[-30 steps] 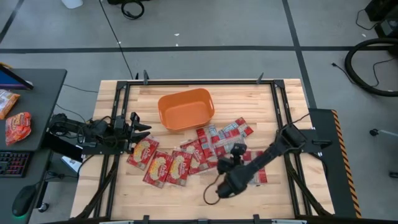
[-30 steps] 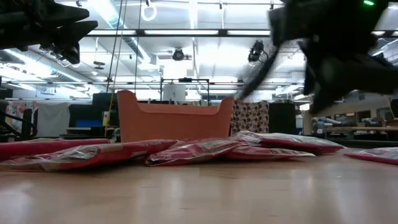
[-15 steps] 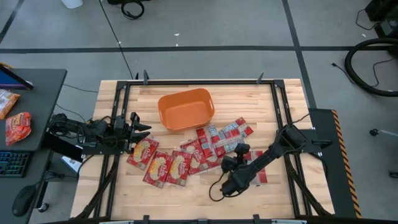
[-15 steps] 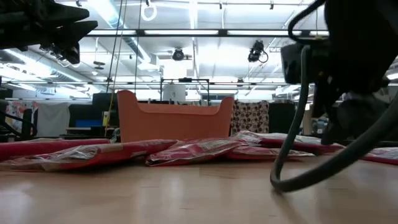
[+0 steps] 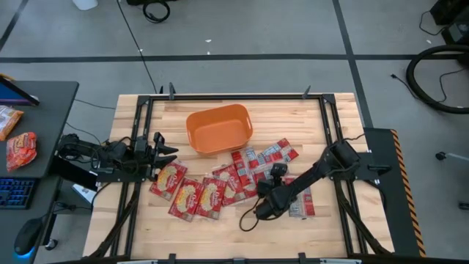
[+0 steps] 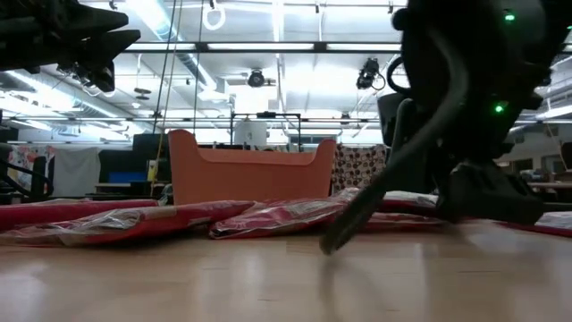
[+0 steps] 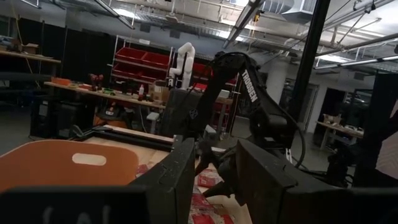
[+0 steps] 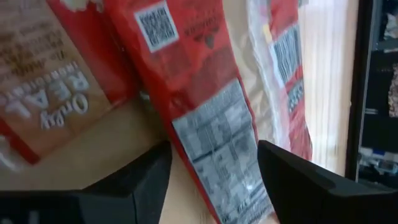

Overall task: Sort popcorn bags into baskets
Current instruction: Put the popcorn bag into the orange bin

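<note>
Several red popcorn bags (image 5: 220, 187) lie flat in a loose row across the table's middle; they also show in the low view (image 6: 268, 215). The orange basket (image 5: 218, 129) stands behind them at the far middle. My right gripper (image 5: 262, 198) is open, low over the row's right part. In the right wrist view (image 8: 214, 180) its fingers stand on either side of a red bag with a grey-white label (image 8: 211, 124). My left gripper (image 5: 167, 152) waits open above the table's left edge, pointing right. My right gripper is down at the bags, with its open fingers astride one red bag (image 8: 211, 124) and coming slanting from above. I cannot tell whether the fingertips touch that bag or the table.
A black cable loop (image 5: 249, 218) hangs from my right arm onto the wood near the bags. Black frame rails (image 5: 139, 117) run along the table's sides. Two orange-red snack packs (image 5: 20, 147) lie on the side desk at the left. Bare wood (image 5: 220, 235) lies along the near edge.
My right gripper has come down from well above the table to just over the bags, shifting a little toward the far edge and the bag row. Its cable loop has swung along with it. The bags and the basket have stayed in place.
</note>
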You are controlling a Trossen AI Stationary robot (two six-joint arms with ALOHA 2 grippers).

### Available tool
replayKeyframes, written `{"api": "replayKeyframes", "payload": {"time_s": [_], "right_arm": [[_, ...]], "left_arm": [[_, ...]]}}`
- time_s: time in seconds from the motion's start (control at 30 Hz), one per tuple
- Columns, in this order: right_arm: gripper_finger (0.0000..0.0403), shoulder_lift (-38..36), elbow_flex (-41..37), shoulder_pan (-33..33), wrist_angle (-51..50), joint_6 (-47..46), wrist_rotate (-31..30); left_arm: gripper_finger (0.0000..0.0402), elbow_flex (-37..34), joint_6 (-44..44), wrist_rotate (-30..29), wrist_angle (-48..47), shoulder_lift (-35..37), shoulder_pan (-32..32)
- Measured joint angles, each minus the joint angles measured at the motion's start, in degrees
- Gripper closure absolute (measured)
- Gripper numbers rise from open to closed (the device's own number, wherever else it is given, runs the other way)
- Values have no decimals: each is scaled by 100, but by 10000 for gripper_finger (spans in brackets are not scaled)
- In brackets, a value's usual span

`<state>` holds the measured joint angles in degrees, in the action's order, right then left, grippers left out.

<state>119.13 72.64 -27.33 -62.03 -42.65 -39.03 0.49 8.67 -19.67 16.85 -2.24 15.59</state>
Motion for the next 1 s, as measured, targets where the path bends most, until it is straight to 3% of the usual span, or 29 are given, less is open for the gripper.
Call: {"api": "replayKeyframes", "payload": {"time_s": [0.2,0.7,1.0], "right_arm": [[206,9,0,79,202,124,-317],[389,11,16,63,163,89,-362],[395,22,1229,-28,-1224,44,-537]], "left_arm": [[278,0,-16,-2,2,0,2],[278,1,-27,0,2,0,2],[278,1,-29,0,0,0,1]]}}
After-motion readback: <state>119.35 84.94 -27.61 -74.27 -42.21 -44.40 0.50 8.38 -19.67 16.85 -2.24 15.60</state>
